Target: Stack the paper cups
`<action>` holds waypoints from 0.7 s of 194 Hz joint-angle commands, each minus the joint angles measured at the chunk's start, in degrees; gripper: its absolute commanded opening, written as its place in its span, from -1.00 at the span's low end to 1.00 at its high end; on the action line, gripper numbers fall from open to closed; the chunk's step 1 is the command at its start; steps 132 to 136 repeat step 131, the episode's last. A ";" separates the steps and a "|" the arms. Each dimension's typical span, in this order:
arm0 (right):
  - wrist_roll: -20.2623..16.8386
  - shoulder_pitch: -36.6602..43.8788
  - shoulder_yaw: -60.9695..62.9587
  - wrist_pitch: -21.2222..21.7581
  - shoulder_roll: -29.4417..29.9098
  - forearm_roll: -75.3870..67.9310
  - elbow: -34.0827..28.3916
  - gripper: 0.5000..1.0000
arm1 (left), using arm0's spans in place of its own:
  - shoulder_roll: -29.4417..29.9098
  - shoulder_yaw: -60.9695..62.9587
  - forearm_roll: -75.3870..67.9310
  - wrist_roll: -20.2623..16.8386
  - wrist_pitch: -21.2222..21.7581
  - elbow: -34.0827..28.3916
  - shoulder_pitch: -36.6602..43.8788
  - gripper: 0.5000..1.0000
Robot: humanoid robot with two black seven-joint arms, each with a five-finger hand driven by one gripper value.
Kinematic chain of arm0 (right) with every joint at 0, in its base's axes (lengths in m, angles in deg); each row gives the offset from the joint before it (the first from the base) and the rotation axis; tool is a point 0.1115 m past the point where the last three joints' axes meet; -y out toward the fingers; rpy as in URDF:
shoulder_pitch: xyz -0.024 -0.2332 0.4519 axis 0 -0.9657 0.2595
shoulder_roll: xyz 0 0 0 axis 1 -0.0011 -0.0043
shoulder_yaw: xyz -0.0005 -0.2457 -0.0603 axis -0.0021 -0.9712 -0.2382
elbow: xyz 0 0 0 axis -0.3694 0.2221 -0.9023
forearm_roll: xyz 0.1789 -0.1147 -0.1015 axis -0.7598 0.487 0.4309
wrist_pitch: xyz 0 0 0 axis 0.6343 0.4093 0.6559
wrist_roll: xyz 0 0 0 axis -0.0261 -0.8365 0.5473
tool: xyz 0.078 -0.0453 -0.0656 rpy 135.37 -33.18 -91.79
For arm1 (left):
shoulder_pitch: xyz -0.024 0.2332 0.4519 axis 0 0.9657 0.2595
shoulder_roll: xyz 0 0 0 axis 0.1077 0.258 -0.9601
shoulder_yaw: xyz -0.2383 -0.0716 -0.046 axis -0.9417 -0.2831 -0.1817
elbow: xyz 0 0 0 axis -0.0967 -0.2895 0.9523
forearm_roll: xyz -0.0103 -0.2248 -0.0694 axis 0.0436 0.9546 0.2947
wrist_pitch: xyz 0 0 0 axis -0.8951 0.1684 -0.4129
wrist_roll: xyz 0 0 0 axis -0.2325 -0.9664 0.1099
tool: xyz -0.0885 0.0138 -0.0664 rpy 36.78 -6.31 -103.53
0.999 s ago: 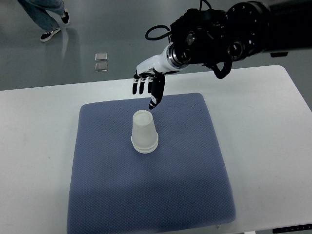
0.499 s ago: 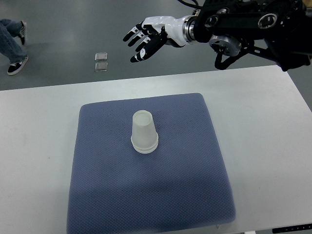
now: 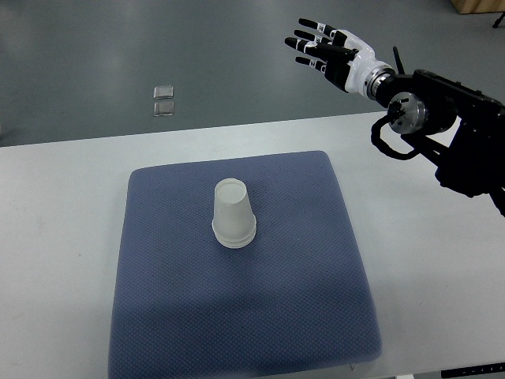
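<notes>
Two cups (image 3: 233, 215), by the doubled rim, nested mouth-down on blue mat (image 3: 245, 268), well below and left of the fingertips. Long axis upright, closed base skyward, wide rim flat on the mat: steady enough to stand alone. Right hand (image 3: 330, 54) raised beyond the table's (image 3: 63, 237) far edge, fingers (image 3: 306, 41) spread, gripping nothing. Stacking apparently finished; hand clear, probably to avoid toppling it.

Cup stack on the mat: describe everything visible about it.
The cup stack is white, translucent-looking paper cups nested upside down, flat base up, with layered rims at the bottom. It stands upright near the middle of the blue textured mat, resting on it. Nothing else touches it; the right hand is open, far off beyond the table.
</notes>
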 commanded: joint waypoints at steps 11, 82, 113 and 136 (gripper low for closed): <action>1.80 -7.03 5.82 1.14 0.50 -0.06 0.24 0.66 | 0.00 -0.09 0.00 -0.01 0.00 -0.05 0.00 1.00; 3.03 -13.27 11.89 6.76 0.94 -0.06 0.24 0.67 | 0.00 0.00 0.00 -0.01 0.00 -0.05 0.00 1.00; 3.03 -13.45 11.89 6.68 0.94 0.03 0.24 0.68 | 0.00 0.00 0.00 -0.01 0.00 -0.05 0.00 1.00; 2.94 -13.54 11.89 6.68 0.94 0.20 0.42 0.68 | 0.00 0.00 0.00 -0.01 0.00 0.03 0.00 1.00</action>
